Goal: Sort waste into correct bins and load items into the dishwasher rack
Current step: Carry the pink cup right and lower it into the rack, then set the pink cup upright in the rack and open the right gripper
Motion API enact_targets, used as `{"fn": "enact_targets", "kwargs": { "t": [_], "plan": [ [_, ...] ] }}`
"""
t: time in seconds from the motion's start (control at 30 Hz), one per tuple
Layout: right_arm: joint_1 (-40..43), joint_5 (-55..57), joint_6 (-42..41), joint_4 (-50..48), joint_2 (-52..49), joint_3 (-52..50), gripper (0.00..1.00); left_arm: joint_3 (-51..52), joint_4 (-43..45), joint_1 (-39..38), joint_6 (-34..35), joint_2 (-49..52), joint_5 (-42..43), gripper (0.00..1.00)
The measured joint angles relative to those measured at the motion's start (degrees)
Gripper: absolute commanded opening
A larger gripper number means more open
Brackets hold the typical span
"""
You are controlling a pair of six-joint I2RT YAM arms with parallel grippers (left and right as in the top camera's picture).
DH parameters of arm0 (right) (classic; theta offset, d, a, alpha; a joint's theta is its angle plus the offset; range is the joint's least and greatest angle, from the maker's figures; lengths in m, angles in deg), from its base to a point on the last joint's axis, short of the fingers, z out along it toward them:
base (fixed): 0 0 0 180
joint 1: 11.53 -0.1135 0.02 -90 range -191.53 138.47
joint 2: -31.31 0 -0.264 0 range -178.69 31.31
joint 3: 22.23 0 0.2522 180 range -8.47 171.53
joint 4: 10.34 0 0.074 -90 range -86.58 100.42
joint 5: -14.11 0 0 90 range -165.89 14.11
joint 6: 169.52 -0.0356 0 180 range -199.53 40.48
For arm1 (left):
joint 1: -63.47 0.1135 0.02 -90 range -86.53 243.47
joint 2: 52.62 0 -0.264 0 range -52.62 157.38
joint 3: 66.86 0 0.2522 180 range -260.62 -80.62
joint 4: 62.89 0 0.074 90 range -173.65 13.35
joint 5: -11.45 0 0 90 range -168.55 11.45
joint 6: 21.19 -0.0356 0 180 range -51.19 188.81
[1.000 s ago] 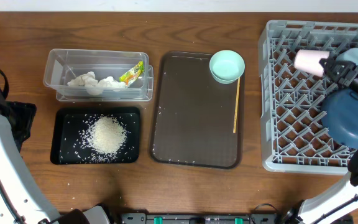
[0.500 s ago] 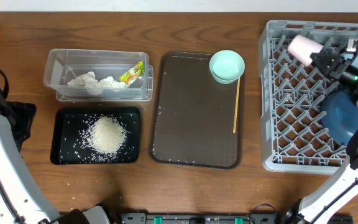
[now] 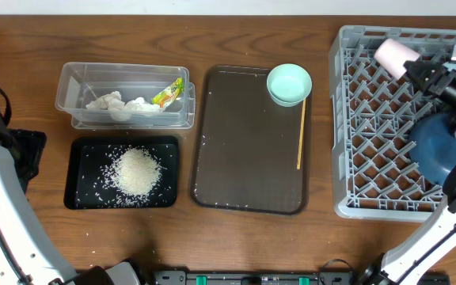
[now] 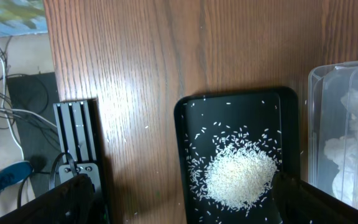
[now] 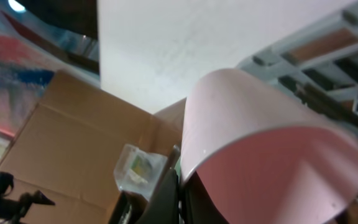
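White rice [image 3: 137, 172] heaped in black tray [image 3: 81, 198]; tissue wads [image 3: 113, 104] plus wrapper [image 3: 167, 95] in clear tub [image 3: 70, 87], so waste sorting judged done. Dark blue bowl [image 3: 438, 150] already in rack [image 3: 347, 158]. Pink cup [image 3: 394, 54] over rack's far side, clamped in right claw [image 3: 415, 70], not yet set down. Left to load: mint green dish [image 3: 289, 84] and wooden stick [image 3: 300, 134], both on brown serving tray [image 3: 244, 174] on tabletop [image 3: 212, 32]. Small light blue bowl also in rack. Left claw [image 4: 179, 202] spread wide, holding nothing, near black tray
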Motion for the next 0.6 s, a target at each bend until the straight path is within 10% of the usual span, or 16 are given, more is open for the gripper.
{"fn": "enact_targets", "kwargs": {
  "t": [0.6],
  "plan": [
    [0.02, -1.95, -9.9, 4.0, -0.02, 0.0, 0.01, 0.0, 0.0, 0.0, 0.0, 0.0, 0.0, 0.94]
  ]
}}
